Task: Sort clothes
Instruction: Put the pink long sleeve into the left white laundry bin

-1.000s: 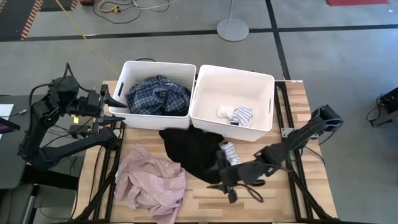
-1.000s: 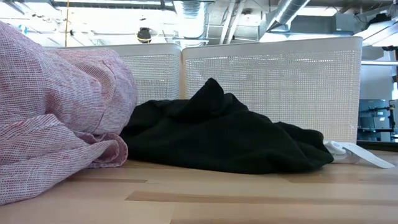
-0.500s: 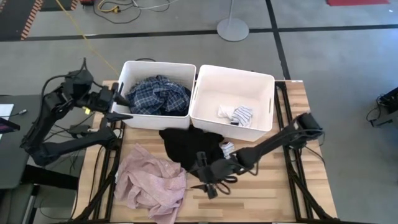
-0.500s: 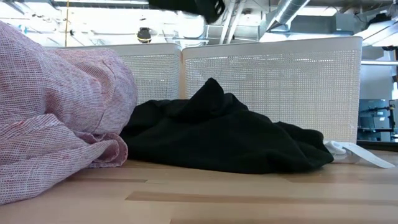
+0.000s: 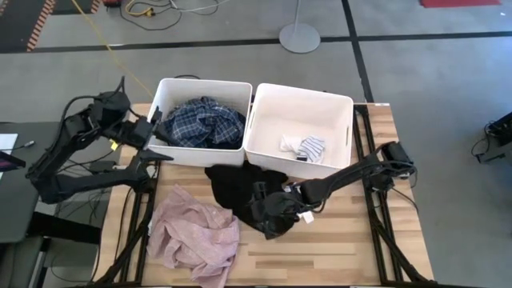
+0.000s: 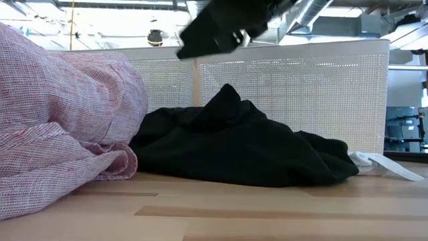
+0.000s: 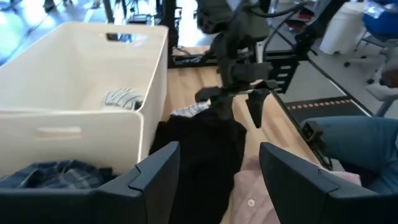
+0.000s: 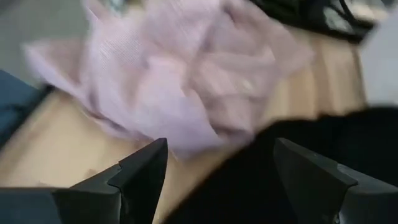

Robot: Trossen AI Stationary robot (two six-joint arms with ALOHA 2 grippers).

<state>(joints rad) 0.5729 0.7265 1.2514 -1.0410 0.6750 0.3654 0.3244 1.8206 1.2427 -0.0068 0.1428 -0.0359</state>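
The black garment (image 5: 240,194) lies heaped on the tabletop (image 5: 352,248) directly under the right hand (image 5: 274,218), whose spread, empty fingers are clear of the neighbouring striped sock (image 5: 294,194).

Two dark, slender jointed arms trail black cables; each tool seemingly ends in flat dark fingers (image 7: 155,177).
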